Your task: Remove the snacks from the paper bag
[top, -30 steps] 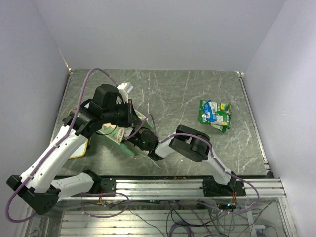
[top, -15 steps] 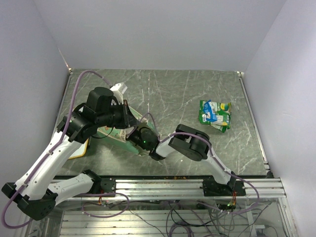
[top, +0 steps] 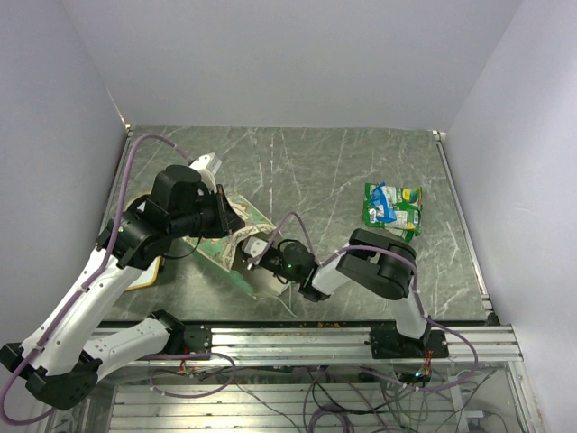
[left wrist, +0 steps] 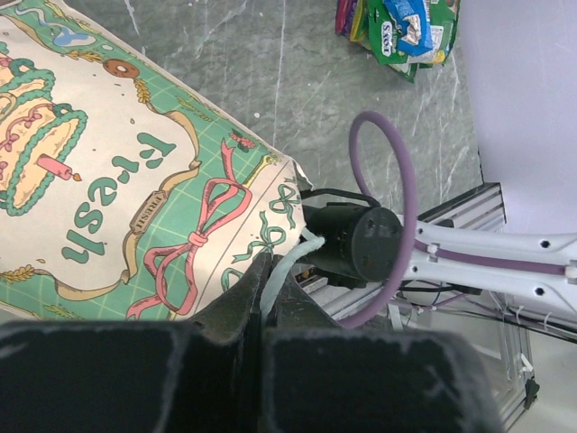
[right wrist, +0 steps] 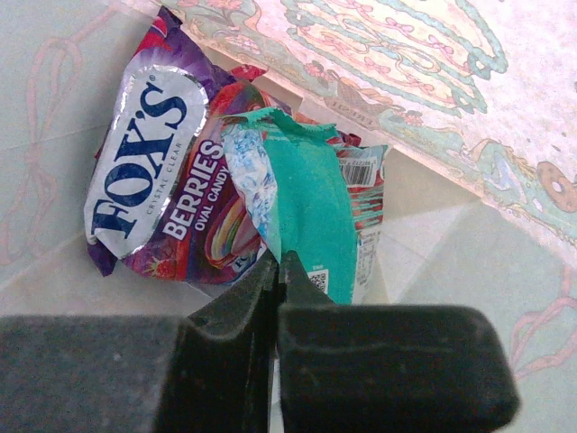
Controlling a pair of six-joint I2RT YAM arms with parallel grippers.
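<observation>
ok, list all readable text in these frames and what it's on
"FOX'S": purple packet.
"CRYSTAL CLEAR": same packet.
"BERRIES OVAL CANDY": same packet.
"Fresh", seen upside down: paper bag.
Too small or blurred: bag's banner word, packet's barcode digits, green packets.

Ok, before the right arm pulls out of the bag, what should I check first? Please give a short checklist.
1. Right claw shut on the teal packet: ok, it pinches the teal edge.
2. Left claw shut on the handle: ok.
3. Bag mouth wide enough for the packet: cannot tell.
4. More packets inside: yes, the purple one.
5. Bare table beside the green packets: ok.
</observation>
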